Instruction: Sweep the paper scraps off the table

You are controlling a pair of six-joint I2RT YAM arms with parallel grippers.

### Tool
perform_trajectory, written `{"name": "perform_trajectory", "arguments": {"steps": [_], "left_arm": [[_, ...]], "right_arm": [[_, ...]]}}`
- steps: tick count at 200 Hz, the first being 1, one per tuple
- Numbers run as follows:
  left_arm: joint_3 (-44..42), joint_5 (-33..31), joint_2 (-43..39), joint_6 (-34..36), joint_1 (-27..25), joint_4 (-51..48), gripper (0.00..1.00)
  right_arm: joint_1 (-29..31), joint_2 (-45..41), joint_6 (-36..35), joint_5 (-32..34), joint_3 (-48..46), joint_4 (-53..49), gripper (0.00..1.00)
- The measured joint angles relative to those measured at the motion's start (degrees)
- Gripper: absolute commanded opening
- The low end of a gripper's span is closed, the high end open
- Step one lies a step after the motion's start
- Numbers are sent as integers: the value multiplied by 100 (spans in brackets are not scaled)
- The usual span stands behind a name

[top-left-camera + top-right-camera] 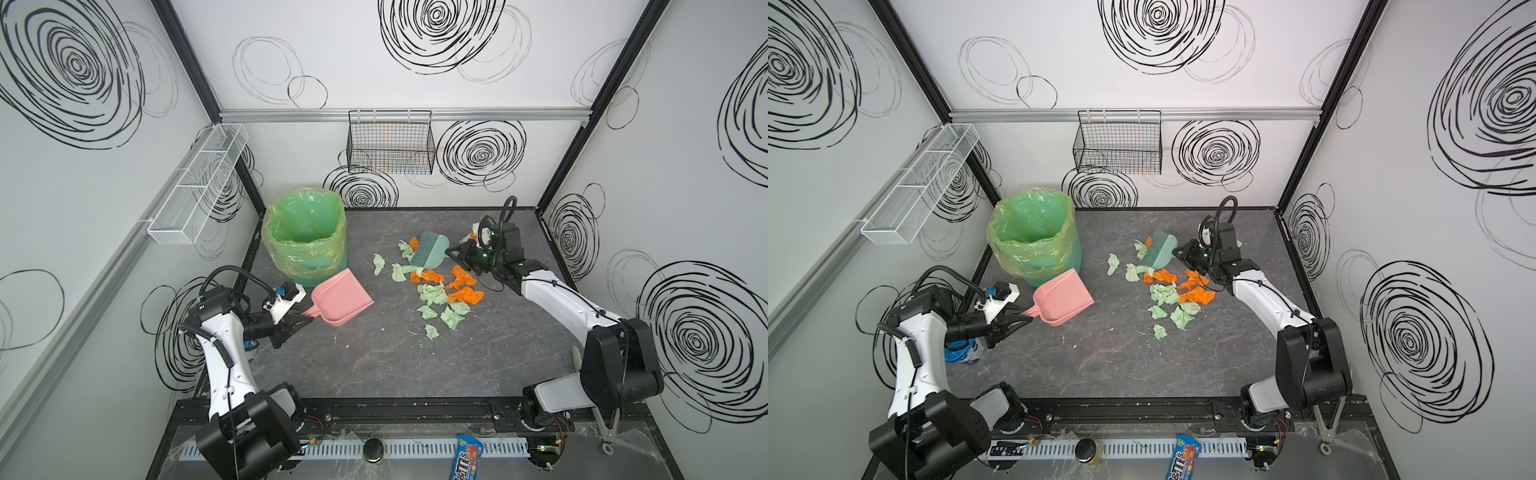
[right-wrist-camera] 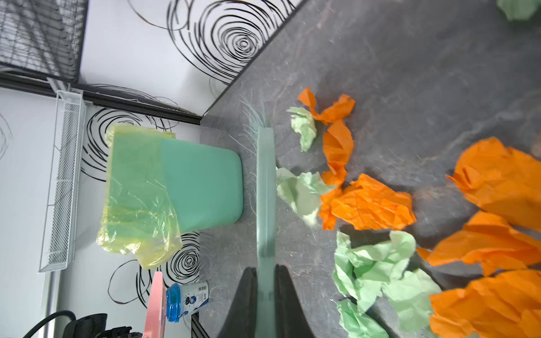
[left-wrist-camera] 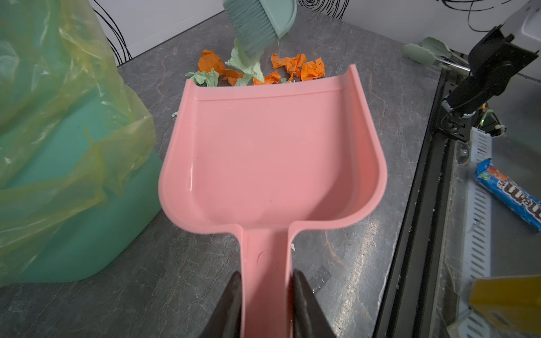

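Note:
Orange and pale green paper scraps lie in a loose pile on the dark grey table, right of centre. My right gripper is shut on the handle of a teal brush. Its bristles point down at the pile's far edge. My left gripper is shut on the handle of a pink dustpan. The empty pan rests on the table left of the pile, its mouth facing the scraps.
A green bin with a plastic liner stands just behind the dustpan. A blue candy packet and a dark jar lie on the front ledge. A blue-capped bottle sits by the left arm. Wire baskets hang on the walls.

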Motion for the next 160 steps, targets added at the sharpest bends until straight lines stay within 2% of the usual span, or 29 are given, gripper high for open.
{"name": "perform_trajectory", "arguments": {"steps": [33,79,106,116,133,160], "left_arm": [[0,-2,-39,22,0,-2,0],[0,-2,-39,22,0,-2,0],[0,-2,-39,33,0,-2,0],[0,0,-39,37,0,-2,0],[0,2,-37,35,0,-2,0],[0,4,-37,33,0,-2,0]], "right_arm": [[28,-343,-181,22,76,52,0],[-114,-365,-282,63,28,-50,0],[-256,-317,-605,481,214,-372,0],[-330,-142,-732,678,485,-485,0],[-466,334,-739,632,1014,-337,0],[-590,1325,-33,133,1320,597,0]]}}
